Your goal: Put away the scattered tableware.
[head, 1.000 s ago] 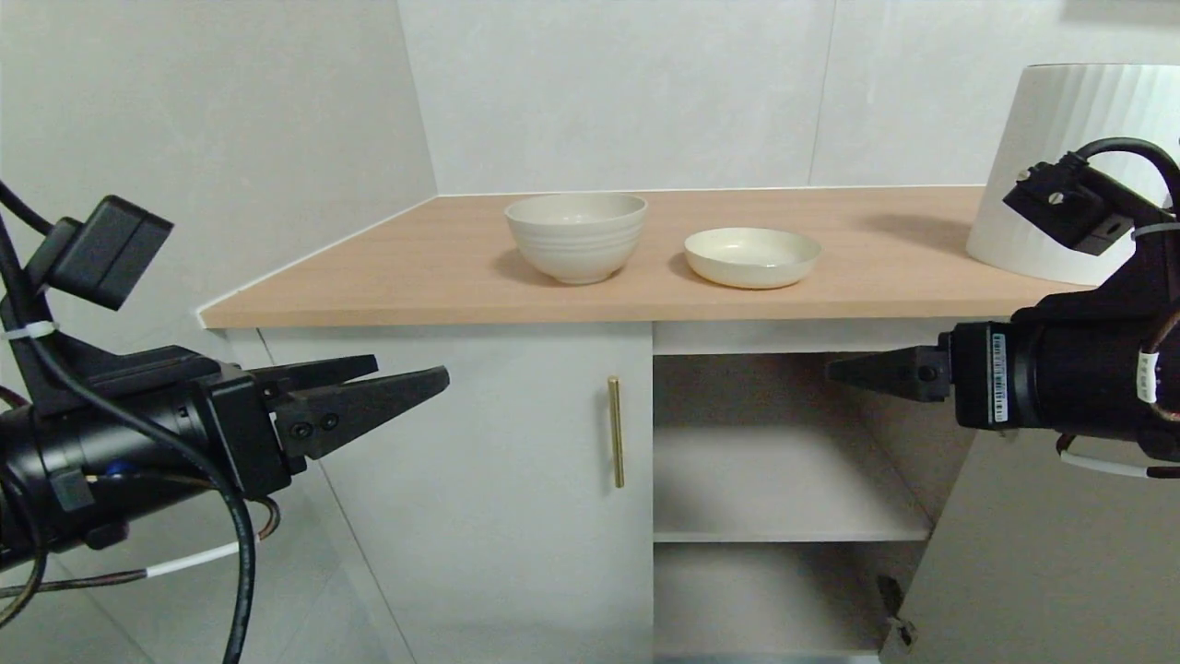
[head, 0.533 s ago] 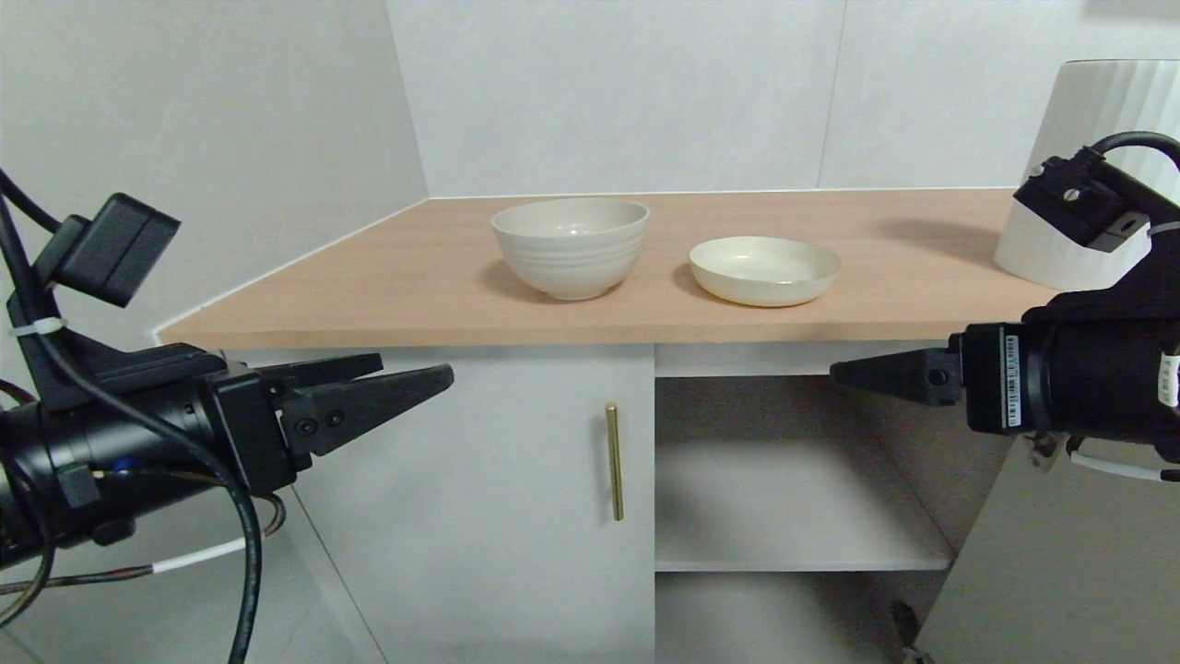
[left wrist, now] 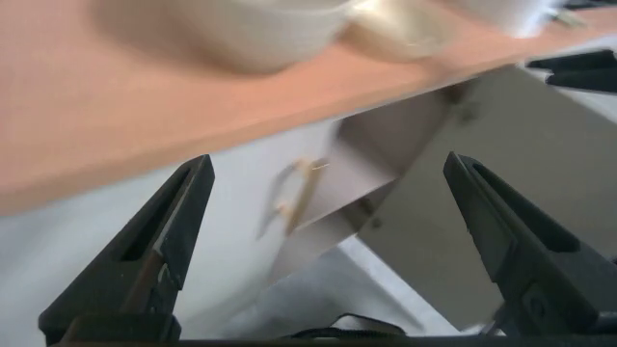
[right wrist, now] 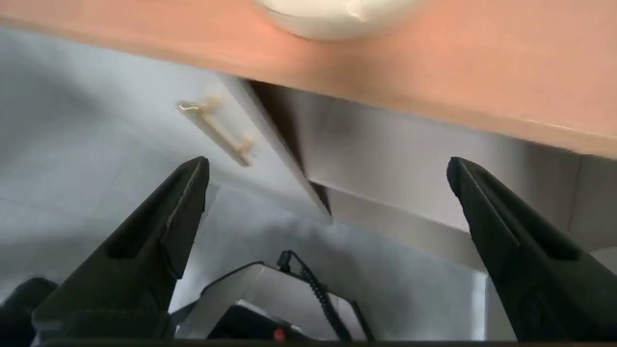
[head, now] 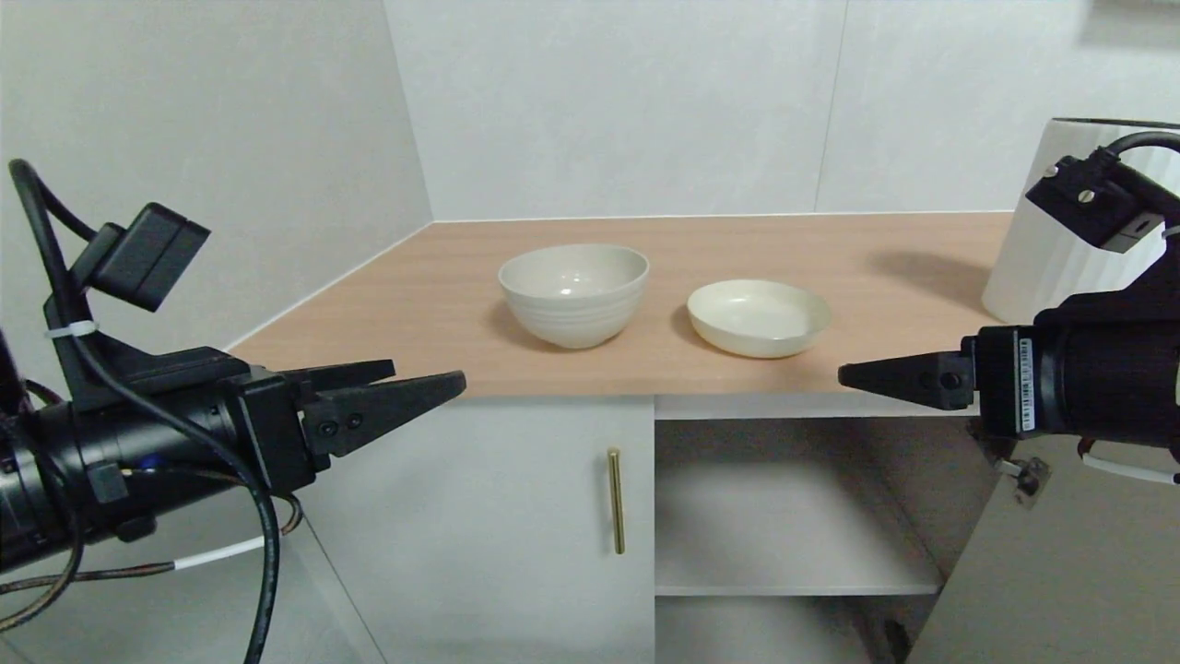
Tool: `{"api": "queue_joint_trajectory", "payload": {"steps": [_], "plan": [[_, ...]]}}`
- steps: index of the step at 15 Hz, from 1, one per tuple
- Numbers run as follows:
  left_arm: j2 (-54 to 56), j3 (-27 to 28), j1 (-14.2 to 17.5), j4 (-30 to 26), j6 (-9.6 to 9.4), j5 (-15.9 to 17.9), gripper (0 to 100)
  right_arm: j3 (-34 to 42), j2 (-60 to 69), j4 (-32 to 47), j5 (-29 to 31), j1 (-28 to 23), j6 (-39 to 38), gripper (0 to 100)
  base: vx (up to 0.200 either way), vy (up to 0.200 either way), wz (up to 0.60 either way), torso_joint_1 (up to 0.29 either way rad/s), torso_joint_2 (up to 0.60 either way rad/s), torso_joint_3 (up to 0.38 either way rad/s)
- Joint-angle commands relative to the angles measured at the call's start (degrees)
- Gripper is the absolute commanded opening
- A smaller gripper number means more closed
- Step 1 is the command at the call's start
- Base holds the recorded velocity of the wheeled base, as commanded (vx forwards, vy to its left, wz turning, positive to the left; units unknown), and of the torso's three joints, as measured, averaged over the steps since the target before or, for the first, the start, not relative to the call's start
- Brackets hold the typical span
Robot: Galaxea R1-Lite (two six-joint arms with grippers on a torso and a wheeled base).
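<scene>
Head view. My left arm lies nearly level on the left, forearm pointing forward and inward. Its left gripper [head: 426,376] hangs in front of the closed white cabinet door [head: 479,516], just below the front edge of the light wooden countertop [head: 406,323]. My right arm mirrors it from the right. The right gripper [head: 853,375] points inward at counter-edge height, above the open cabinet compartment [head: 784,516].

Wrist views. I read both pairs of jaws as spread wide, with nothing between them.

The tableware stands on the countertop, beyond and between the two grippers. A deep cream ceramic bowl with ribbed sides [head: 573,293] is on the left and a shallow cream dish [head: 758,317] is just beside it on the right, not touching. A white ribbed cylindrical vessel [head: 1032,267] stands at the counter's right end. A slim brass handle [head: 615,501] is mounted upright on the closed door.
</scene>
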State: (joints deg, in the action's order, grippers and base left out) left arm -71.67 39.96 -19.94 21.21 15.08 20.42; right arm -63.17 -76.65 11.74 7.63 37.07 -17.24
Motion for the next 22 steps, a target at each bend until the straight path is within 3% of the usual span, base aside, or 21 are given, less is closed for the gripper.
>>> {"api": "queue_joint_trajectory", "payload": {"steps": [1,2,6,11,13,15,17,18,19,21,22], "plan": [[-1.6,-0.1,-0.1,-0.1,0.04,0.0,100,0.1,-0.3,0.0,0.0,-0.3,0.0,100,0.0,0.0,0.0,0.124,-0.52,-0.295],[-2.1,0.3,-0.6,-0.3,0.21,-0.1,100,0.1,-0.6,0.0,-0.3,-0.3,0.0,100,0.0,0.0,0.0,0.159,-0.48,-0.295],[-2.4,1.5,-1.4,-0.4,4.78,-0.1,100,0.1,-1.7,0.0,-1.2,-1.4,0.2,100,0.0,0.0,0.0,0.177,-0.47,-0.292],[-3.7,2.3,-1.9,-0.9,5.49,-0.9,100,0.2,-1.9,-0.1,-1.4,-1.4,0.3,100,0.0,0.0,0.0,0.195,-0.47,-0.287],[-4.9,6.9,-1.9,-5.9,5.75,-0.9,100,-0.5,-3.6,-1.2,-2.4,-1.5,0.4,100,0.0,0.0,0.0,0.117,-0.26,-0.154],[-8.3,21.9,-1.9,-24.5,6.01,-1.6,100,-4.4,-11.2,-4.7,-2.0,-3.2,1.3,100,0.0,0.0,0.0,0.036,-0.08,-0.051],[-9.2,27.1,-1.9,-34.2,9.53,-1.3,100,-7.8,-15.3,-2.6,-1.0,-5.0,0.2,100,0.0,0.0,0.0,0.0,0.0,0.0],[-10.5,26.7,-1.9,-34.9,11.11,-1.1,100,-8.6,-17.1,-2.2,-0.8,-6.3,-1.0,100,0.0,0.0,0.0,0.0,0.0,0.0],[-13.1,26.5,-1.8,-34.8,11.29,-2.0,100,-8.6,-17.6,-2.2,-0.4,-6.8,-1.2,100,0.0,0.0,0.0,0.0,0.0,0.0],[-16.7,26.8,-1.1,-33.8,13.13,-5.4,100,-8.3,-17.7,-2.2,2.1,-7.2,-2.5,100,0.0,0.0,0.0,0.0,0.0,0.0],[-18.3,26.8,-1.1,-32.9,14.98,-7.1,100,-8.1,-17.6,-2.2,3.2,-8.1,-3.0,100,0.0,0.0,0.0,0.0,0.0,0.0]]}}
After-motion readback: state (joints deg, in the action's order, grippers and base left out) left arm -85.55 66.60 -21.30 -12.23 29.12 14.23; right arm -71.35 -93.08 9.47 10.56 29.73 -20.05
